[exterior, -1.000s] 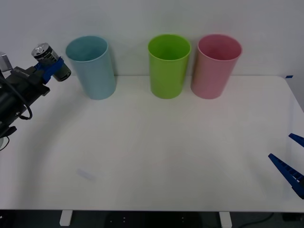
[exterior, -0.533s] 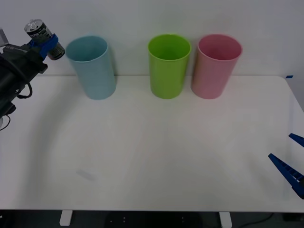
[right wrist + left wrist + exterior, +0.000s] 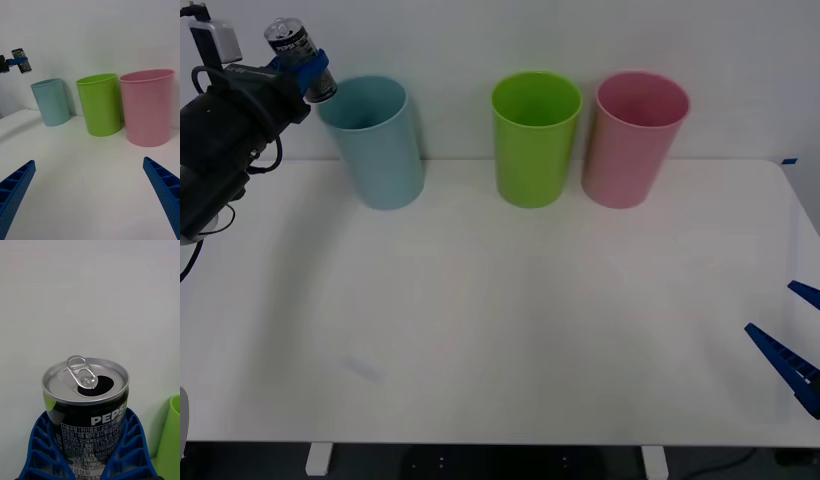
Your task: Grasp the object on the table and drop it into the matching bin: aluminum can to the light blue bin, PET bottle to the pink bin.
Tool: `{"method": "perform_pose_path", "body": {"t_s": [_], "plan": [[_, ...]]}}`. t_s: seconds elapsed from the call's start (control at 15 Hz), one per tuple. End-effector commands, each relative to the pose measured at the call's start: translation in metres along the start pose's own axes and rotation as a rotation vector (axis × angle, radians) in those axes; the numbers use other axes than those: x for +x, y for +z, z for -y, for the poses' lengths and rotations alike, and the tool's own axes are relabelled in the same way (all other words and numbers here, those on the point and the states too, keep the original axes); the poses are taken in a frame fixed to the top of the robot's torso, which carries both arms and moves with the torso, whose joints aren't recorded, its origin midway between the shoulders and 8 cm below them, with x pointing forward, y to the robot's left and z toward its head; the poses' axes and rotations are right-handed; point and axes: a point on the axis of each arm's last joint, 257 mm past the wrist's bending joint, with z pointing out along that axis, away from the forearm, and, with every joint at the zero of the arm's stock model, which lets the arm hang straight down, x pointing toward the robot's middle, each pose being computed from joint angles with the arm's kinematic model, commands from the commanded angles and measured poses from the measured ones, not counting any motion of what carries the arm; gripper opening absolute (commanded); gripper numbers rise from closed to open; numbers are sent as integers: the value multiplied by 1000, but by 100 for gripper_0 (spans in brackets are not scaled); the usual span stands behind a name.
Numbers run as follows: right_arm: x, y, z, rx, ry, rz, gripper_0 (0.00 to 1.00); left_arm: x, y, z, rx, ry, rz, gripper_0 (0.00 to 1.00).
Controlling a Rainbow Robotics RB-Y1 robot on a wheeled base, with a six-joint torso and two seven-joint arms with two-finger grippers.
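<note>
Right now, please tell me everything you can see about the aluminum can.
The aluminum can is small, with a dark printed body reading "PEPSI" and a shiny silver top. Its pull tab is lifted and the mouth is open. It stands roughly upright in the air, clamped between the blue ribbed fingers of the left gripper, just left of the light blue bin's rim and above it.
</note>
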Motion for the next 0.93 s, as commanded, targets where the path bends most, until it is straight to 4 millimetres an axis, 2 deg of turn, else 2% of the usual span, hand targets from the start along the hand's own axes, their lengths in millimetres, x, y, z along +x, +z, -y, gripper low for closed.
{"method": "perform_pose_path", "body": {"t_s": [0.07,0.33,0.53,0.93], "plan": [[0,0,0,0,0,0,100,3,20,1,-17,9,-23,0],[0,0,0,0,0,0,100,8,50,0,-47,30,-68,0],[0,0,0,0,0,0,100,9,65,-1,-75,35,-85,0],[0,0,0,0,0,0,100,10,70,0,-95,32,-83,1]]}}
